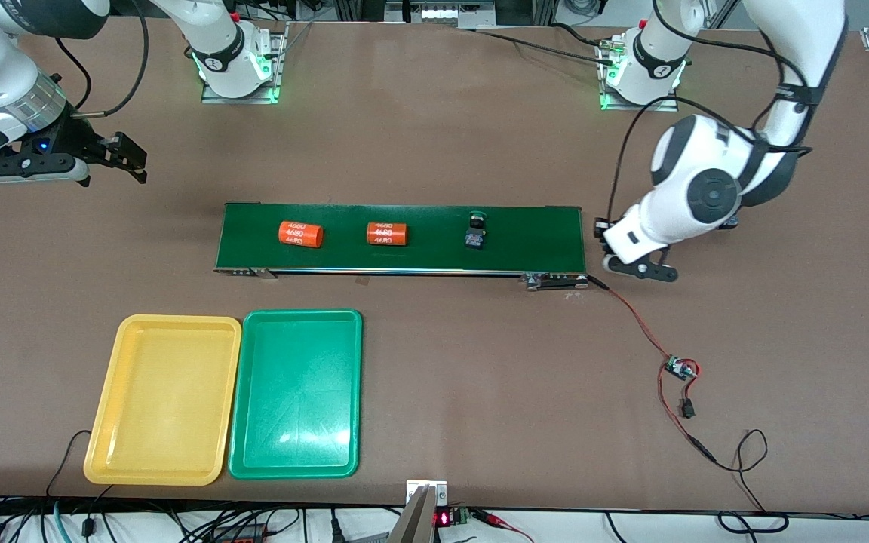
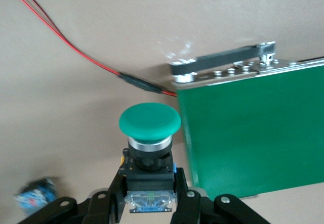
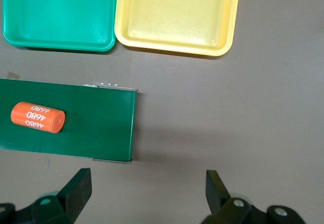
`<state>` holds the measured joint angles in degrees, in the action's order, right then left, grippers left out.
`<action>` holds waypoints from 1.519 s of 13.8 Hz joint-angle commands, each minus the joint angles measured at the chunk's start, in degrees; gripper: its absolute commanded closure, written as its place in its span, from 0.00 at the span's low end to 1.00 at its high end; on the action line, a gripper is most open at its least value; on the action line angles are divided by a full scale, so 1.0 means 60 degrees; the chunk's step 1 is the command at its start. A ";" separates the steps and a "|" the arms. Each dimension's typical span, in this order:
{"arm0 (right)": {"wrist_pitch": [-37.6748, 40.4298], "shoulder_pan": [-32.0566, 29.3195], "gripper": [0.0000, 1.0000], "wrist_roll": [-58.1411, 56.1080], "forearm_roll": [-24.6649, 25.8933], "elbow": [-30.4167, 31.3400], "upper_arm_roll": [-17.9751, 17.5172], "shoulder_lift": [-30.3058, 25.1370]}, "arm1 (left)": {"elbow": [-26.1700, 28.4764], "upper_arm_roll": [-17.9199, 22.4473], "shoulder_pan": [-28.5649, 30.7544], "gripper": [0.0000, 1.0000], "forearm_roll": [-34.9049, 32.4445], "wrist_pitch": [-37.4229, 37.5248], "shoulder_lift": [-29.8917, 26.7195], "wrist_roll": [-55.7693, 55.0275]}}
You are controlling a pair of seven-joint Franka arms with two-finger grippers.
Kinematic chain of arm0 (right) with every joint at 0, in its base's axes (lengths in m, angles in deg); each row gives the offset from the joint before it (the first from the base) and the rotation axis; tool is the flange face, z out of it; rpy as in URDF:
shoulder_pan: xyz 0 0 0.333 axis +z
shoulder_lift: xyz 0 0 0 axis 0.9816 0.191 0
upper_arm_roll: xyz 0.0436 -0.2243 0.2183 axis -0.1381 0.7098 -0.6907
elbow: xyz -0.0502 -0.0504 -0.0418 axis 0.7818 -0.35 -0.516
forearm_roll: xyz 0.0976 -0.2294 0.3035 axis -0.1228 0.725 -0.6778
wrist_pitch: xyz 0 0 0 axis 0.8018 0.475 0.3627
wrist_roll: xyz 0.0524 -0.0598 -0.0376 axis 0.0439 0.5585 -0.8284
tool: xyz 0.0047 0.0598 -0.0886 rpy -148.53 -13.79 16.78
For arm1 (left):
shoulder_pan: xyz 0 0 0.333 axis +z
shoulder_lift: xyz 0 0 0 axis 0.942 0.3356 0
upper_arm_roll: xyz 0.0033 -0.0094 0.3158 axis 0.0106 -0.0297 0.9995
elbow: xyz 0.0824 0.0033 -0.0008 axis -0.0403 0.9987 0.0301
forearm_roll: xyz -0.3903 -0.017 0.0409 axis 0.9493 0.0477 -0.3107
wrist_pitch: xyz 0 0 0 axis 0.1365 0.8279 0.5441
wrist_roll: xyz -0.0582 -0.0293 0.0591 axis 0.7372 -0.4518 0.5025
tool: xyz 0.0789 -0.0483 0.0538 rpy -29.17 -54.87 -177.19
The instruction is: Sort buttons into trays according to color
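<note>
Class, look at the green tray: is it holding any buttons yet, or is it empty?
Empty. The green tray shows only its bare floor in the front view, and the right wrist view shows the visible part of it bare too.

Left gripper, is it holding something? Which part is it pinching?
The left gripper holds a green-capped button by its black-and-blue body, cap free, off the conveyor belt's end. The right gripper is open, holding nothing.
</note>
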<state>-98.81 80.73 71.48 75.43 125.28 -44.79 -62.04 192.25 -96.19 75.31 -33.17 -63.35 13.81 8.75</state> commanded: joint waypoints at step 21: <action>0.0296 0.1318 0.00 0.1814 -0.0011 0.0004 -0.0152 0.0291 | 0.0403 0.0076 0.1520 0.00 -0.0102 0.0185 -0.0377 -0.1280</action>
<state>-96.80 85.65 77.37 75.40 125.31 -45.71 -60.47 190.16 -95.35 80.93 -31.05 -61.88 13.41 -1.92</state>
